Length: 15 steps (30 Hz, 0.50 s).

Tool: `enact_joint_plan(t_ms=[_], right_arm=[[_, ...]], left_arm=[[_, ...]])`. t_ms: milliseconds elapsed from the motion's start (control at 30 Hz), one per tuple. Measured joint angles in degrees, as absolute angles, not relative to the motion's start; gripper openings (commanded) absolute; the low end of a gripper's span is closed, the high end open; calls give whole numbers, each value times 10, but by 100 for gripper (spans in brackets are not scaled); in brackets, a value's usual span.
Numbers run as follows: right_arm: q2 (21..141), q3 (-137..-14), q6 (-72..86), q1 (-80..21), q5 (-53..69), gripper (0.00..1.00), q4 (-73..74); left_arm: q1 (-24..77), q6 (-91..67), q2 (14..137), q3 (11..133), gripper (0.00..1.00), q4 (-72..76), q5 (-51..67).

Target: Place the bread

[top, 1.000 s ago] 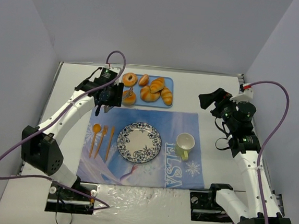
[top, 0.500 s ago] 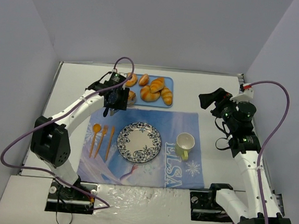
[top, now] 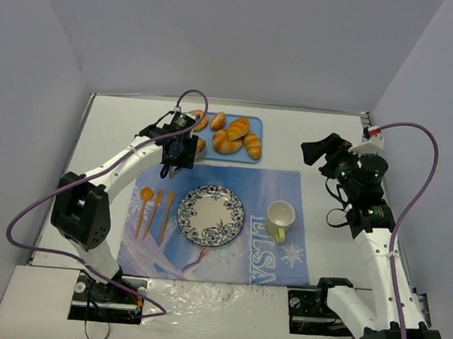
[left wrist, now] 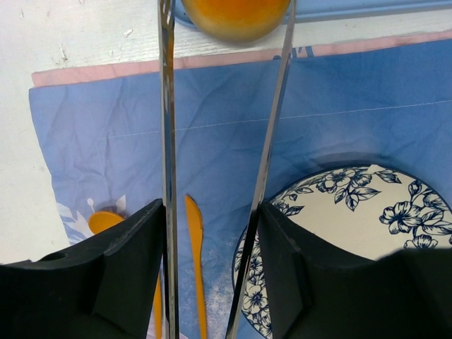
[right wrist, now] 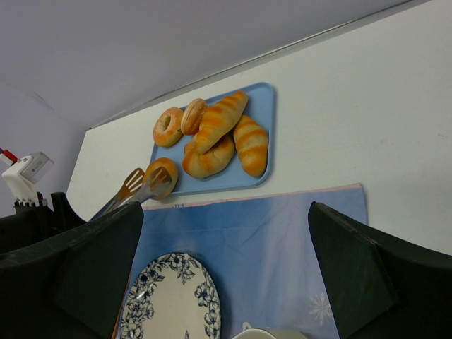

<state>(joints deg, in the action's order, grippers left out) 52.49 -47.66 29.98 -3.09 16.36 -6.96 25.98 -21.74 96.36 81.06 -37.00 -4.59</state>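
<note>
The bread [left wrist: 235, 14], a golden-orange round bun, lies at the near left corner of the blue tray [top: 247, 156]. It also shows in the right wrist view [right wrist: 157, 171]. My left gripper [top: 179, 151] is shut on metal tongs [left wrist: 167, 141]. The tong blades [right wrist: 141, 185] reach the bread, one on each side of it. The patterned plate [top: 211, 215] sits on the blue mat, near my left gripper [left wrist: 212, 233]. My right gripper [top: 315, 152] is open and empty, off to the right of the mat.
A ring donut [right wrist: 168, 126] and several ridged rolls [right wrist: 212, 138] fill the tray. An orange spoon, fork and knife [top: 154, 211] lie left of the plate. A pale green mug [top: 280, 217] stands right of it. Walls close three sides.
My left arm has swung right toward the tray, bringing the tongs over the near bun. The right arm has not moved.
</note>
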Motion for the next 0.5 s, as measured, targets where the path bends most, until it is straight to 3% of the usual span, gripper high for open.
enact_joint_plan(t_ms=[233,500], right_arm=[[525,-476,300,-31,164,100,-70],[525,-476,300,-31,164,100,-70]], left_arm=[[266,-219,965,811,24,-371,-55],[280,-219,957,811,17,-377,-72]])
